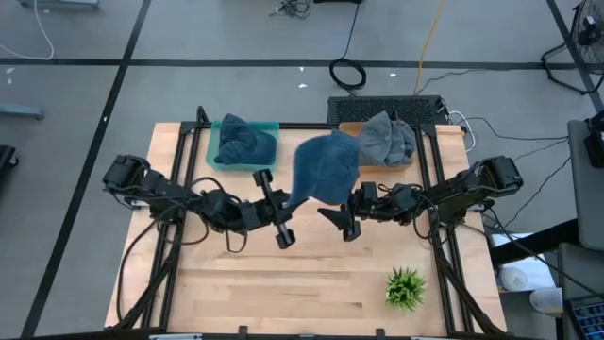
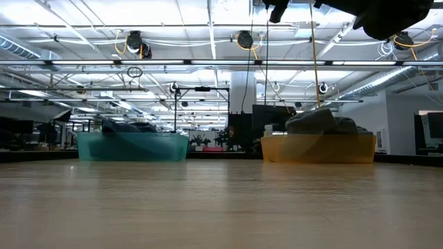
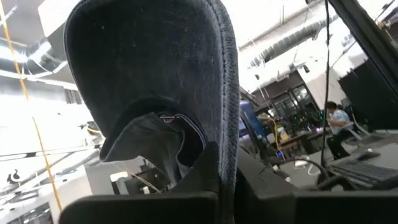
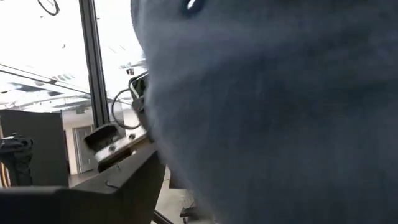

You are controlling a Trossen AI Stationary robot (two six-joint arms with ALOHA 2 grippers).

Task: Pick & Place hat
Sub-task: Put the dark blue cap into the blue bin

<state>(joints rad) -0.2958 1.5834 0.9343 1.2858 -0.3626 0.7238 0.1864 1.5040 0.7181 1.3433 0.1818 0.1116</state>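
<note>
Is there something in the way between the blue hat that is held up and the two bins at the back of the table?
Nothing visible. The blue hat hangs between the teal bin and the orange bin, over bare table. Both bins already hold hats.

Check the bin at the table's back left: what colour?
Teal, translucent bin holding dark blue hats; clearest in the high view.

Even overhead light falls on the worktop, casting soft shadows under both arms. Ceiling strip lights glare in the low view. In the wrist views, bright backgrounds wash out, and the close blue hat blurs.
</note>
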